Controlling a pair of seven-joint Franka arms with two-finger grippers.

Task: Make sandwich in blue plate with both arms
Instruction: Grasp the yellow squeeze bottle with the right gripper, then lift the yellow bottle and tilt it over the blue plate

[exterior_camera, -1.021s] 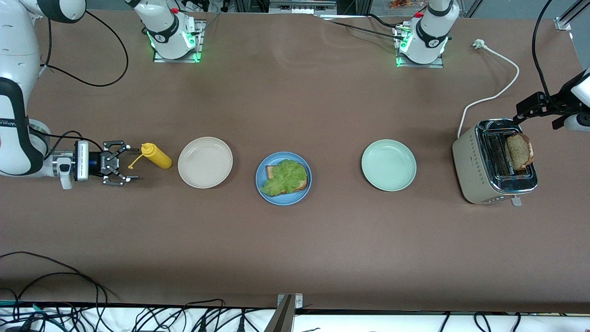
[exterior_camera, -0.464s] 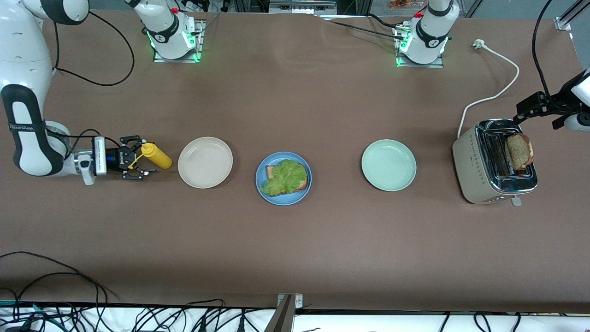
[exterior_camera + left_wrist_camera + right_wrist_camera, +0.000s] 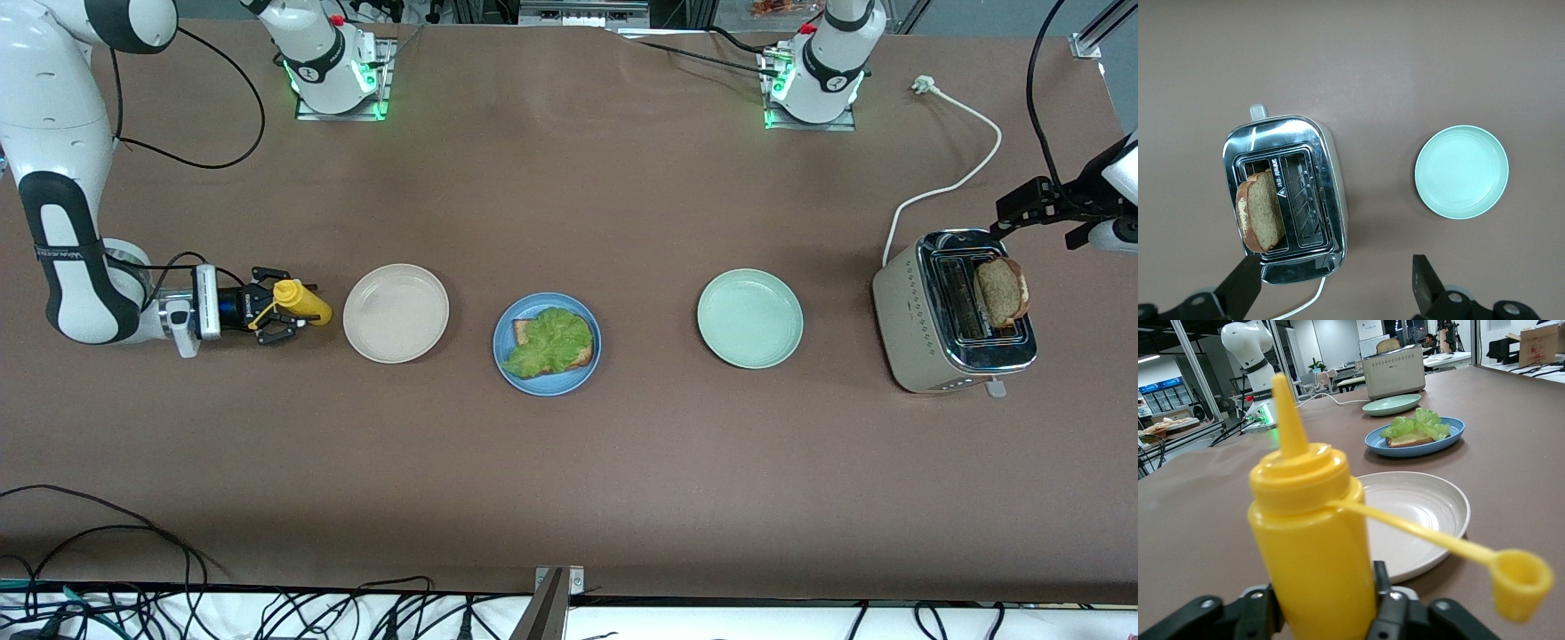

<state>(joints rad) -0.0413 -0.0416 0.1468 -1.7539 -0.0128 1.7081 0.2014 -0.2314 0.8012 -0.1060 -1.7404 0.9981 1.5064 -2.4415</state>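
I'm taking the blue plate (image 3: 547, 344) as my marker, sitting mid-table with one slice of bread (image 3: 533, 336) on it and a ruffled lettuce leaf (image 3: 551, 341) laid on top, so the sandwich is open-faced with no top slice on it. Starting at the right arm's end of the table: the right gripper (image 3: 276, 311) is down low at the yellow squeeze bottle (image 3: 302, 302), fingers on either side of the bottle's body, and in the right wrist view the bottle (image 3: 1311, 547) fills the gap between them with its open cap dangling on its tether; I read that as still closing on the bottle. Between bottle and blue plate lies the beige plate (image 3: 396, 313), bare. Past the blue plate toward the left arm's end lies the pale green plate (image 3: 749, 318), also bare. Further along stands the toaster (image 3: 951, 311), with a brown slice of bread (image 3: 1000, 292) sticking up out of one slot. The left gripper (image 3: 1338, 283) hangs above the toaster, fingers spread wide and holding nothing; that arm is waiting.
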